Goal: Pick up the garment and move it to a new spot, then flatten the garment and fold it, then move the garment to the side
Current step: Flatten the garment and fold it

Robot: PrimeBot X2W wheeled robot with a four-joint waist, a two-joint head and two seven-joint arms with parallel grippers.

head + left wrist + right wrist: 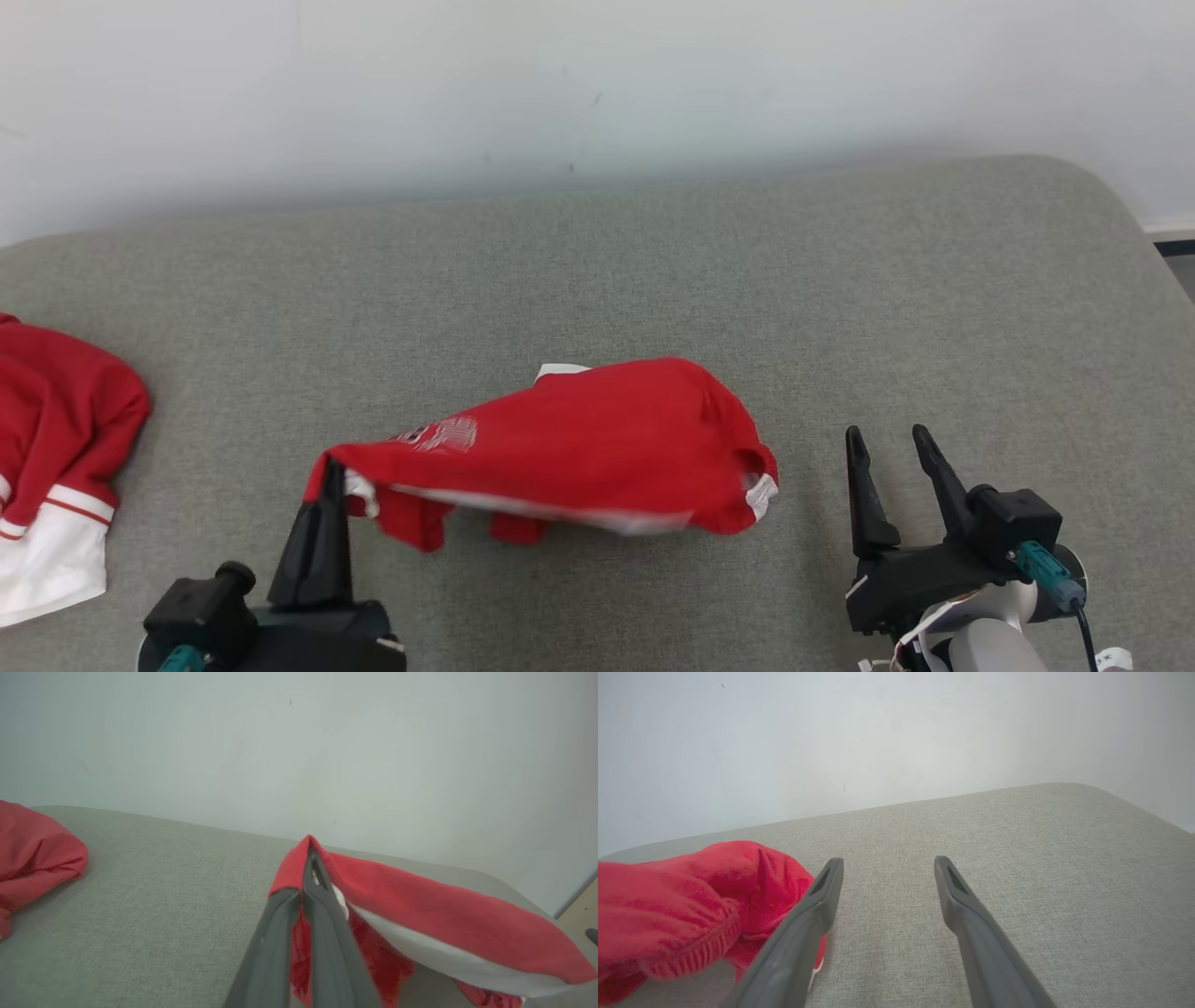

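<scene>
The garment (579,448) lies mid-surface (653,271), red with white trim, its left corner pinched in the left gripper (331,474) and raised off the cloth-covered top; these jaws are closed on the fabric, which folds over their tips in the left wrist view. The right gripper (887,434) sits just right of the garment's sleeve end, apart from it, jaws open and holding nothing. A pale print near the lifted corner is too blurred to read. A second red garment (56,439) at far left is cut off by the frame edge – its shape cannot be told
</scene>
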